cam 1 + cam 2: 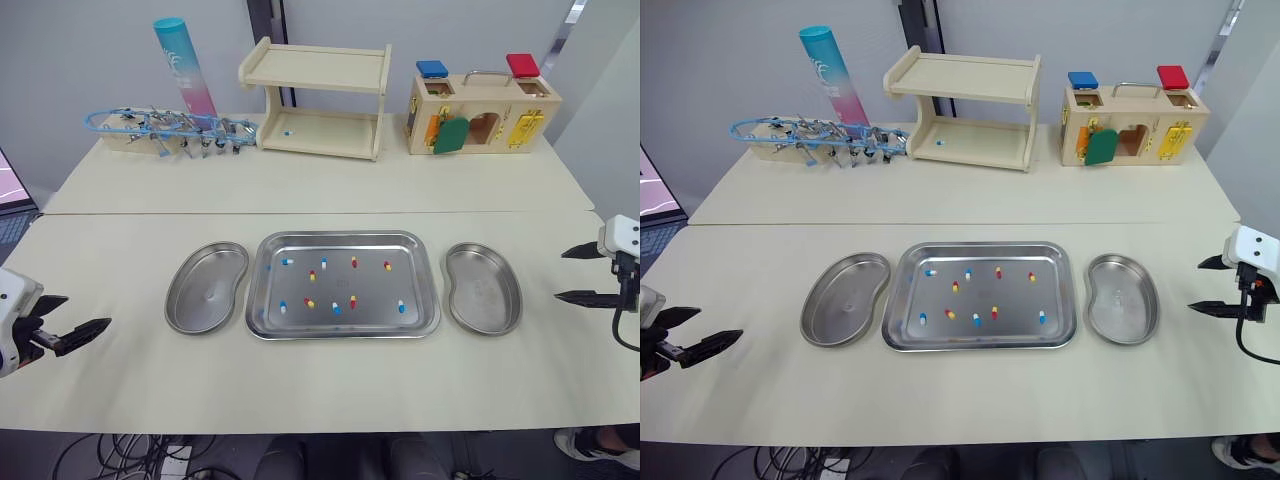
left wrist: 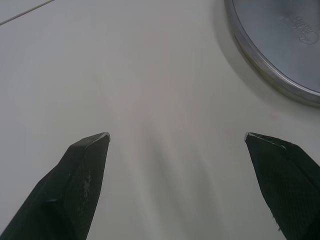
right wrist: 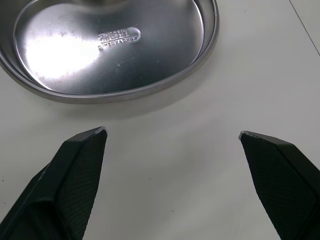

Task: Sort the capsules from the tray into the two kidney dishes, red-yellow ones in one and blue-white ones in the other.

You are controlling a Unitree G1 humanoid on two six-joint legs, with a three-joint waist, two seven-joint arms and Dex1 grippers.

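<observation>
- Ten small capsules lie spread out in the tray, in the middle of the table. None is in a dish yet.
- One empty left kidney dish sits just beside the tray's left side. The right kidney dish is empty too, just beside the tray's right side.
- The left gripper is wide open and holds nothing. It is left of the left kidney dish and nearer.
- The right gripper is wide open too, with nothing in it, right of the right kidney dish.
- To reach a capsule, each gripper must go inward past its dish. I think the right gripper is a little closer to the tray.
- The capsules are too small to tell surely how each one points. Some look turned near to far.
</observation>
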